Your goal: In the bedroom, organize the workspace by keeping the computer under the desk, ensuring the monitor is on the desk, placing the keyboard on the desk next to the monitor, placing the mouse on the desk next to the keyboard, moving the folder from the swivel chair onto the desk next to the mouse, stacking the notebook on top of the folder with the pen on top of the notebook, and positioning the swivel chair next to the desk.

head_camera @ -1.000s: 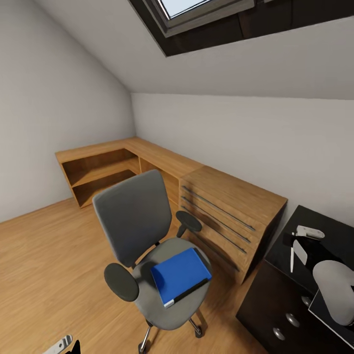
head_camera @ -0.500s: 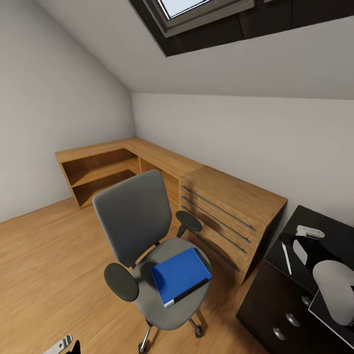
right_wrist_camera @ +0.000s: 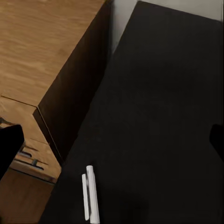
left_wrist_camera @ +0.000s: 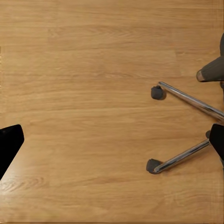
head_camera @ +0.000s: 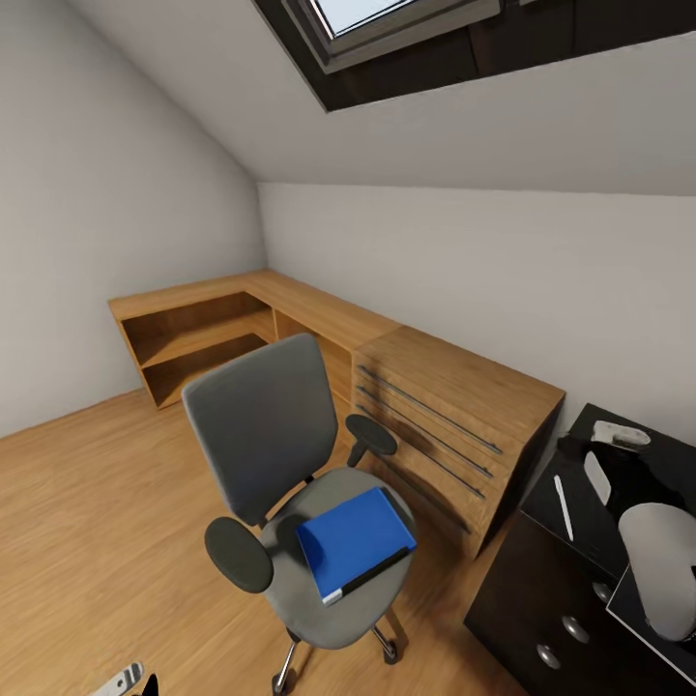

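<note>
The pen (head_camera: 563,507) lies loose on the black desk (head_camera: 570,488) near its front edge, the right gripper (head_camera: 619,435) hovers above it with fingers spread wide and empty, while the blue folder (head_camera: 355,541) sits on the swivel chair (head_camera: 280,454) seat

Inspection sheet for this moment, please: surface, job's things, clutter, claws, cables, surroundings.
Surface: black desk, its visible top bare apart from a pen.
Job's things: blue folder flat on the swivel chair seat; pen lying on the desk near its edge.
Clutter: nothing seen.
Claws: right claw over the desk, apart from the pen, holding nothing visible, jaw state unclear; left claw low above the floor.
Cables: nothing seen.
Surroundings: light-wood chest and corner shelving, sloped ceiling, skylight, wood floor.
</note>
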`<state>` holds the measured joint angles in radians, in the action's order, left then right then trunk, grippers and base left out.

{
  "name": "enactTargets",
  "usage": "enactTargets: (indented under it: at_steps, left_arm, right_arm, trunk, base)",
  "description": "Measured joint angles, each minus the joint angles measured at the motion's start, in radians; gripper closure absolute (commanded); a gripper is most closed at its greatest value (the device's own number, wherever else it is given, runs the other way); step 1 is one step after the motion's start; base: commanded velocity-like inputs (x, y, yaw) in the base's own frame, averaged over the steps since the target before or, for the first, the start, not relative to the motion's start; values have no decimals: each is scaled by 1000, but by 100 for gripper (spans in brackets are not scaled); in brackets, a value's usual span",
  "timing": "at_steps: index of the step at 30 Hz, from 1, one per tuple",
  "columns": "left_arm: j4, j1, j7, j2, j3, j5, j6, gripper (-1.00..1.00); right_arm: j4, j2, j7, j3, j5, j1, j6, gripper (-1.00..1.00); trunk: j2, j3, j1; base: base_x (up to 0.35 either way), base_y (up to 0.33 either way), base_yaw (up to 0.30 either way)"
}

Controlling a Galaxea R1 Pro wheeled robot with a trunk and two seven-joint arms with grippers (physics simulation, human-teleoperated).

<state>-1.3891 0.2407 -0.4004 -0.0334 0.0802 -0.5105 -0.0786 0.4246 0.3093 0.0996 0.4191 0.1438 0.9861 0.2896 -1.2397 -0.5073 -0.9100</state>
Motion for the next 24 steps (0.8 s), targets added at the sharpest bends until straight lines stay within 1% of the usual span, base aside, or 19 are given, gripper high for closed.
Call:
enactTargets:
  at_steps: [3,4,6,8,10,11,12,15,16,17,18,19,20,21,23,24]
  left_arm:
    - [45,0,0,1,-4,2,0,-100]
    - [54,0,0,1,-4,3,0,-100]
    - [76,0,1,1,-5,4,0,-100]
    - [86,0,1,1,-5,5,1,-100]
    - [90,0,0,2,-5,5,2,-100]
    - [92,0,0,2,-5,5,2,-100]
    - [92,0,0,2,-5,5,2,-100]
    - [94,0,0,3,-5,5,2,-100]
    - [94,0,-1,3,-5,5,2,-100]
    - [94,0,-1,3,-5,5,2,-100]
    - [95,0,-2,3,-5,5,2,-100]
    - [95,0,-2,3,-4,4,2,-100]
    - [99,0,-3,2,-5,4,1,-100]
    - [102,0,-3,2,-5,4,1,-100]
    - [113,0,-3,1,-5,5,1,-100]
    - [115,0,-3,0,-5,6,2,-100]
  right_arm:
    - [93,-15,-12,2,-4,-2,100,-100]
    - [112,-19,-18,2,-4,-3,118,-100]
    - [195,-42,-46,3,-5,-7,187,-100]
    - [298,-71,-61,4,-5,-32,258,-100]
    - [425,-106,-69,5,-4,-86,324,-100]
    - [498,-128,-71,5,-3,-119,352,-100]
    - [537,-142,-71,5,-2,-138,366,-100]
    - [759,-230,-74,3,0,-251,437,-100]
    - [851,-273,-74,-6,1,-302,460,-100]
    - [880,-288,-75,-15,4,-319,465,-100]
    - [921,-308,-74,-39,4,-347,472,-100]
    - [937,-316,-73,-55,5,-360,475,-100]
    - [958,-326,-72,-84,5,-380,479,-100]
    - [967,-331,-72,-98,6,-388,481,-100]
    - [990,-345,-71,-138,4,-410,497,-100]
    - [995,-350,-72,-146,3,-415,513,-100]
  trunk:
    - [0,0,0]
    - [0,0,0]
    - [0,0,0]
    - [0,0,0]
    - [0,0,0]
    - [0,0,0]
    - [0,0,0]
    - [0,0,0]
    - [0,0,0]
    - [0,0,0]
    - [0,0,0]
    - [0,0,0]
    - [0,0,0]
    - [0,0,0]
    - [0,0,0]
    - [0,0,0]
  base:
    - [0,0,0]
    - [0,0,0]
    - [0,0,0]
    - [0,0,0]
    - [0,0,0]
    - [0,0,0]
    - [0,0,0]
    - [0,0,0]
    - [0,0,0]
    - [0,0,0]
    - [0,0,0]
    - [0,0,0]
    - [0,0,0]
    - [0,0,0]
    - [0,0,0]
    - [0,0,0]
